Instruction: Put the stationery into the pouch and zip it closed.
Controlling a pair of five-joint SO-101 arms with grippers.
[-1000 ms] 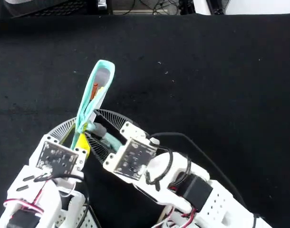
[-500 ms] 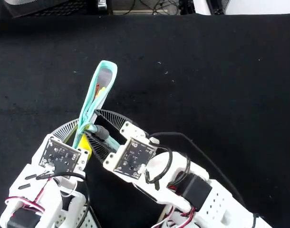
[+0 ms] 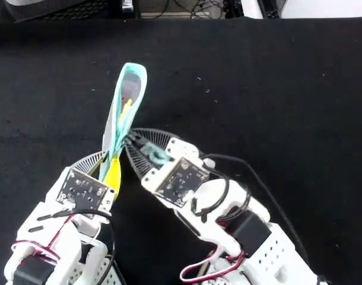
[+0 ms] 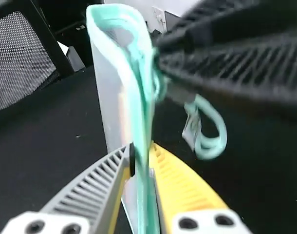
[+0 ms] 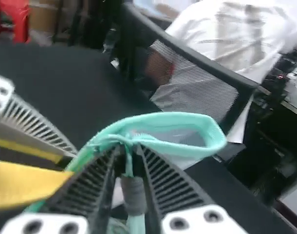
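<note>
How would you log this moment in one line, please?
left gripper: shut on pouch | right gripper: shut on pouch at zip | stationery: inside | mouth: partly open

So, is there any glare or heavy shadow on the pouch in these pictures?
High view: even light, no glare on the mint-green zip pouch or the matte black table. Left wrist view: the right arm's black ribbed fingers are a dark mass at the pouch's edge. Right wrist view: the pouch's rim is evenly lit.

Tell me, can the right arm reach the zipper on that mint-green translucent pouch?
Seemingly yes: the right gripper is shut on the zipper, with the left gripper clamping the pouch steady.
</note>
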